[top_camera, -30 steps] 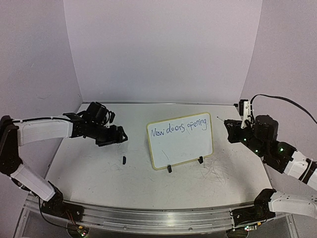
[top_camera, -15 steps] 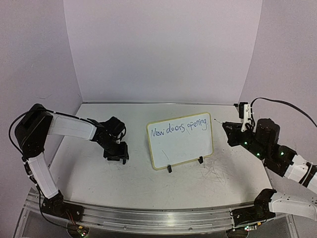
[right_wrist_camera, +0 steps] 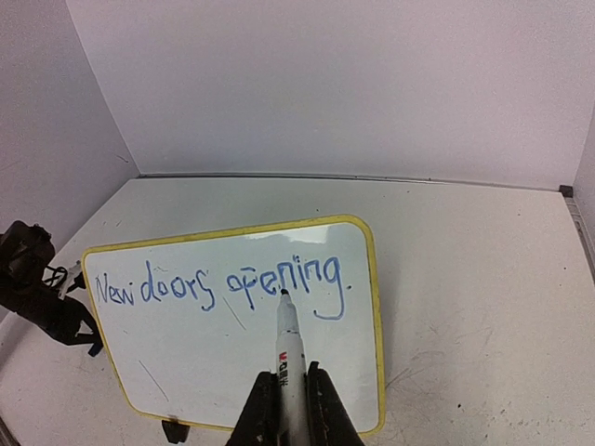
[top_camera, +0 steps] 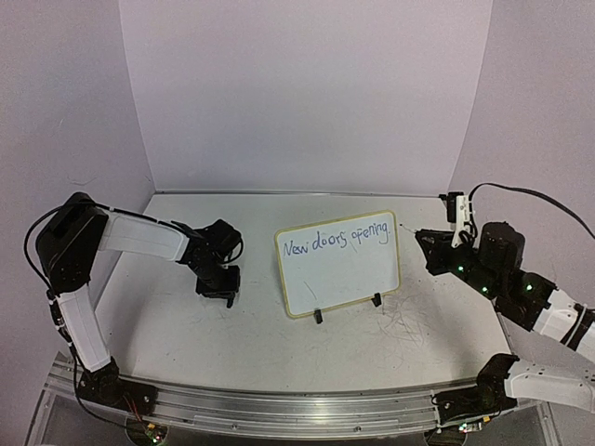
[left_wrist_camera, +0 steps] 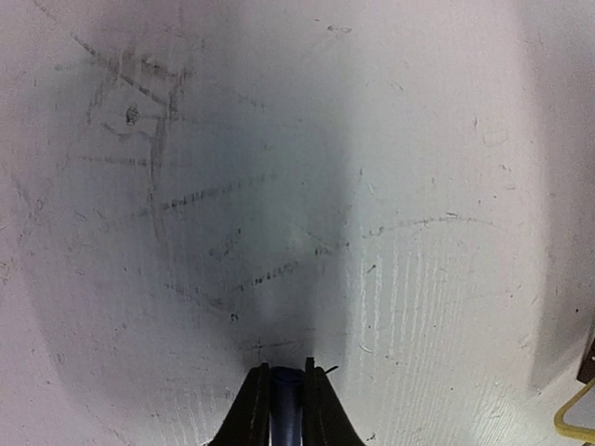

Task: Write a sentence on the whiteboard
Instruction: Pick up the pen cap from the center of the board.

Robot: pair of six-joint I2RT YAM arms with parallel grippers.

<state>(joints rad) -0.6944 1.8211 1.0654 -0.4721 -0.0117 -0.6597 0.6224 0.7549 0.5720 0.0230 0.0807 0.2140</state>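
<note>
Whiteboard [top_camera: 346, 279] is standing mid-bench [top_camera: 177, 325], sentence [top_camera: 337, 240] written, so the right end effector [right_wrist_camera: 290, 376] is holding the marker [right_wrist_camera: 286, 342] clear while the left end effector [left_wrist_camera: 285, 370] is pinching what seems its cap [left_wrist_camera: 285, 401].

Soft, even overhead light tints the plain matte walls [top_camera: 307, 93] lilac. Beneath my left pincer [left_wrist_camera: 285, 409] a broad grey shadow smears the scuffed white tabletop [left_wrist_camera: 446, 232], blurred up close. Faint glare streaks the top of the glossy white cream-framed board [right_wrist_camera: 186, 362].
</note>
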